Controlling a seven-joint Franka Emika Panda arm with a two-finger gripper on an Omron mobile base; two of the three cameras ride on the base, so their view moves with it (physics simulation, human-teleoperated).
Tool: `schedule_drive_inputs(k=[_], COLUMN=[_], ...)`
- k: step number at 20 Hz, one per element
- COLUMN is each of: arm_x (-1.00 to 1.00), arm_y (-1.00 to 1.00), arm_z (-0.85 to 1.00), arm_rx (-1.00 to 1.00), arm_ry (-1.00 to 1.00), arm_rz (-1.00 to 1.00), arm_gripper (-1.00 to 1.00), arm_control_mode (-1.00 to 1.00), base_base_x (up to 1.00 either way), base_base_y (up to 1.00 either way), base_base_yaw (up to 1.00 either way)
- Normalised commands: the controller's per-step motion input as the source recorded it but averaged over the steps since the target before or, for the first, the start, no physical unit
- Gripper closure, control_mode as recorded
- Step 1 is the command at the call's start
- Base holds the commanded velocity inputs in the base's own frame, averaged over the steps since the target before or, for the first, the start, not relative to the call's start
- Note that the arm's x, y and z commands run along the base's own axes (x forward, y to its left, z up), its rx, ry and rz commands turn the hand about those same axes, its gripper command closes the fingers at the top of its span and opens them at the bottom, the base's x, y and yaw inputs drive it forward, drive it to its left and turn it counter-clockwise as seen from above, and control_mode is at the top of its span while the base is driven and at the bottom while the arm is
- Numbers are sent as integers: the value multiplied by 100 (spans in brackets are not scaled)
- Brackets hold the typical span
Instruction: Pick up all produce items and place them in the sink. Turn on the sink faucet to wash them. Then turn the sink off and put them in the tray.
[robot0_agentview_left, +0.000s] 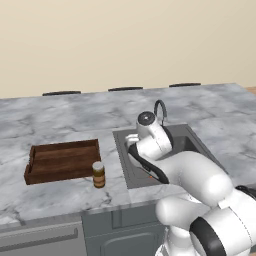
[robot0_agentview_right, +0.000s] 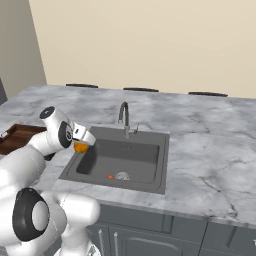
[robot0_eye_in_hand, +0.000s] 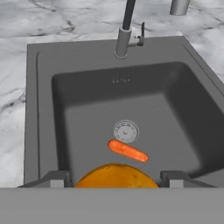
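Grey marble makes up the surface (robot0_agentview_left: 60, 120) in the left base view, under a plain beige wall. The sink (robot0_agentview_left: 122, 160) is set near the front edge, with the faucet (robot0_agentview_left: 160, 107) arching at its back rim. The white arm bends over the basin and hides most of it; a sliver of orange (robot0_agentview_left: 150, 176) shows under the arm. The tray (robot0_agentview_left: 62, 161) lies left of the sink, apart from it, and a jar (robot0_agentview_left: 99, 174) stands upright just off the tray's front right corner.

From the right base view, the claw (robot0_agentview_right: 81, 144) hangs over the sink's (robot0_agentview_right: 150, 137) left rim, pinching the round orange fruit (robot0_agentview_right: 80, 147) between its fingers. The carrot (robot0_agentview_right: 110, 176) lies on the basin floor just left of the drain (robot0_agentview_right: 122, 175). The faucet (robot0_agentview_right: 124, 118) stands at the middle of the back rim. A corner of the tray (robot0_agentview_right: 17, 136) shows at the left edge of the picture.

Looking along the claw (robot0_eye_in_hand: 114, 178) in the hand view, the fruit (robot0_eye_in_hand: 116, 176) sits between the two fingertips (robot0_eye_in_hand: 54, 179), above the basin. The carrot (robot0_eye_in_hand: 127, 151) lies slantwise on the floor, just below the drain (robot0_eye_in_hand: 126, 131). The faucet's (robot0_eye_in_hand: 127, 30) base rises on the far rim.
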Motion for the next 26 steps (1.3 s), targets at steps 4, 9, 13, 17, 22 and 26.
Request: schedule_drive_inputs(k=[4,9,13,17,22,26], arm_x=[0,0,3,11,14,25], arm_y=[25,59,50,49,57,63], arm_z=[0,8,17,7,0,6], arm_rx=[0,-1,-1,-3,-10,-5], arm_ry=[0,4,9,9,5,10], arm_rz=[2,12,15,14,11,10], arm_gripper=[100,100,100,100,100,100], arm_control_mode=[-100,-100,-100,-100,-100,-100], base_base_x=[0,0,0,0,0,0], base_base_y=[0,0,0,0,0,0], base_base_yaw=[0,0,0,0,0,0])
